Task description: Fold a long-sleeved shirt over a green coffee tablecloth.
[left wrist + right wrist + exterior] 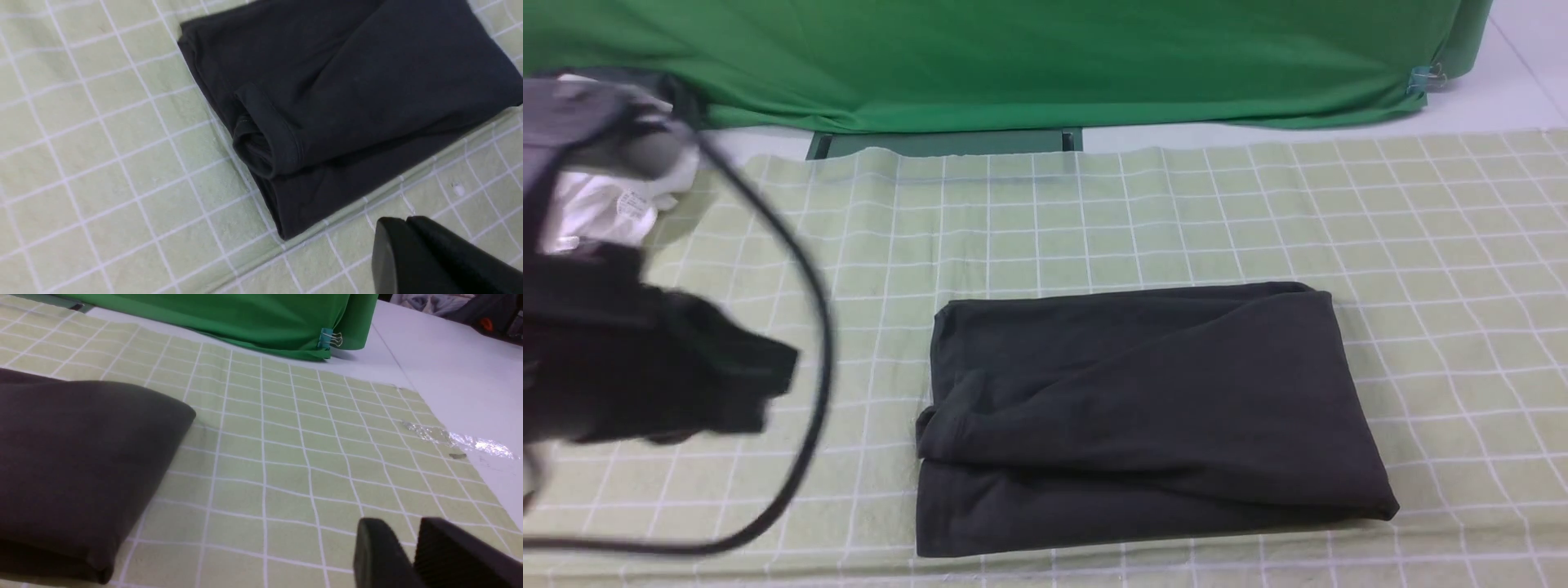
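The long-sleeved shirt (1143, 416) lies folded into a dark rectangle on the green coffee tablecloth (1176, 212), a pale yellow-green cloth with a white grid. A rolled cuff (265, 139) shows at the shirt's left edge. My left gripper (406, 221) is shut with nothing in it, above the cloth near the shirt's front corner. My left arm (629, 367) appears blurred at the left in the front view. My right gripper (402, 524) hovers over bare cloth to the right of the shirt (73, 465), fingers slightly apart and holding nothing.
Bright plain green fabric (1013, 57) hangs along the back, held by a binder clip (1425, 79). A white garment (596, 212) lies at the far left behind my left arm's cable (821, 343). Crinkled clear tape (457, 439) sits at the cloth's right edge on the white table (449, 375).
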Robot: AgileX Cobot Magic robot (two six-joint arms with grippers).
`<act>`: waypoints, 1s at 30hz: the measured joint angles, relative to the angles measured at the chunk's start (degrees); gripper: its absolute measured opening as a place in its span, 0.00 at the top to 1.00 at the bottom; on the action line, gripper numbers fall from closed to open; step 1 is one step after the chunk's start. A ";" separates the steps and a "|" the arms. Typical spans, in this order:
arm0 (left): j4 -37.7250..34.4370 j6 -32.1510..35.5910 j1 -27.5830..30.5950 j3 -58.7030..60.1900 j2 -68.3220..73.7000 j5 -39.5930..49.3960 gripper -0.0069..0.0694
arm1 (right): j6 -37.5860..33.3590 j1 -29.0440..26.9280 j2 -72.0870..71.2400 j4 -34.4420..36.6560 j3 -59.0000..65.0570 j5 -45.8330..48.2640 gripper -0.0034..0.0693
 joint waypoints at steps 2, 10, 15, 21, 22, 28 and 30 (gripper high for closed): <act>0.60 0.00 0.00 1.21 -3.73 0.14 0.89 | 0.00 0.00 0.00 0.00 0.00 0.00 0.73; 0.86 -3.56 0.00 7.88 -23.76 1.18 0.89 | 0.05 0.00 0.00 -0.06 0.00 0.00 0.71; 0.81 -4.26 0.00 9.39 -30.10 -4.50 0.89 | 0.97 0.00 0.00 -0.11 0.00 0.00 0.70; 0.99 -2.21 0.00 20.18 -31.88 -31.68 0.89 | 1.39 0.00 0.00 -0.11 0.00 0.04 0.70; 1.11 -0.41 0.00 22.77 -31.72 -37.67 0.89 | 1.39 0.00 0.00 -0.11 0.00 0.04 0.70; 2.11 3.94 0.00 31.40 -30.36 -55.41 0.89 | 1.39 0.00 0.00 -0.11 0.00 0.04 0.70; 2.63 4.15 0.00 33.28 -30.24 -56.27 0.89 | 1.39 0.00 0.00 -0.11 0.00 0.06 0.69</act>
